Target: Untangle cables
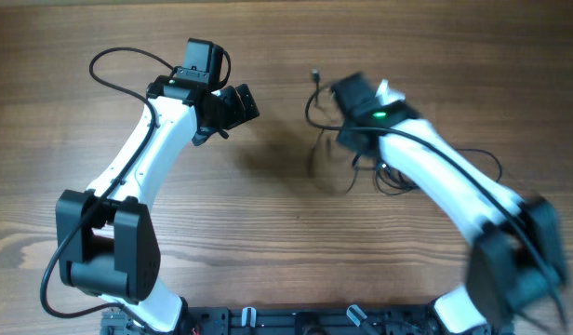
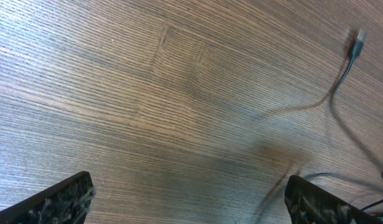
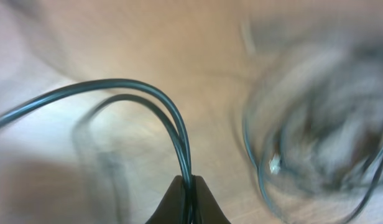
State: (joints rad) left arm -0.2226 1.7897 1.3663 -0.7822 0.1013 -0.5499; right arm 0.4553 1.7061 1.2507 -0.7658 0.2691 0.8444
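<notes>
Saw fine-grained, matt brown wooden desk [image 1: 286,247]; noted smooth, faintly glossy sheathing on thin black cables [image 3: 117,81]; found rough, speckled black pads [image 2: 61,200] on left claw [image 2: 188,202].

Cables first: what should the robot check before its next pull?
1. Right jaws shut on the two cable strands: ok.
2. Left jaws open, holding nothing: ok.
3. Whether the pinched strands are one cord doubled or two cords: cannot tell.
4. Plug end lying free on the table: ok.
5. Tangle beside the pinched strands pulled apart: not ok.
</notes>
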